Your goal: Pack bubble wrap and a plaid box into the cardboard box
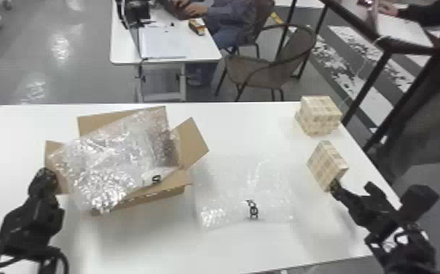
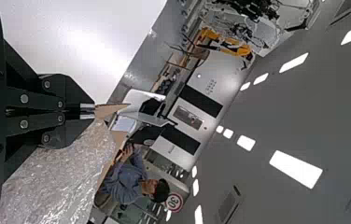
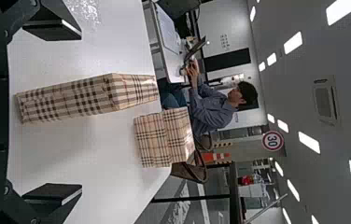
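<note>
1. Table (image 1: 230, 247), white, smooth-topped, rounded at the far left corner; all packing goods are carried on it.
2. Cardboard box (image 1: 157, 195), brown, flaps spread, placed left of centre.
3. Bubble wrap (image 1: 110, 156), clear, crumpled, draped across the carton's opening and over its near edge.
4. Second bubble wrap sheet (image 1: 244, 204), laid flat just right of the carton.
5. Plaid box (image 1: 326, 164), beige and brown, stood on the right part of the surface.
6. Further plaid parcel (image 1: 319, 116), set near the far right corner; whether one box or two cannot be told.
7. Left gripper (image 1: 43, 178), at the carton's left side; its jaws are closed upon a flap (image 2: 110, 110).
8. Right gripper (image 1: 353, 187), beside the nearer plaid item; its jaws are parted widely.
9. Room: grey floor (image 1: 66, 76); white desk (image 1: 164, 51) topped with papers; brown chair (image 1: 255, 69); dark railing (image 1: 368, 87); ceiling lights (image 3: 293, 43); round red-rimmed sign (image 3: 273, 140) mounted beyond.
</note>
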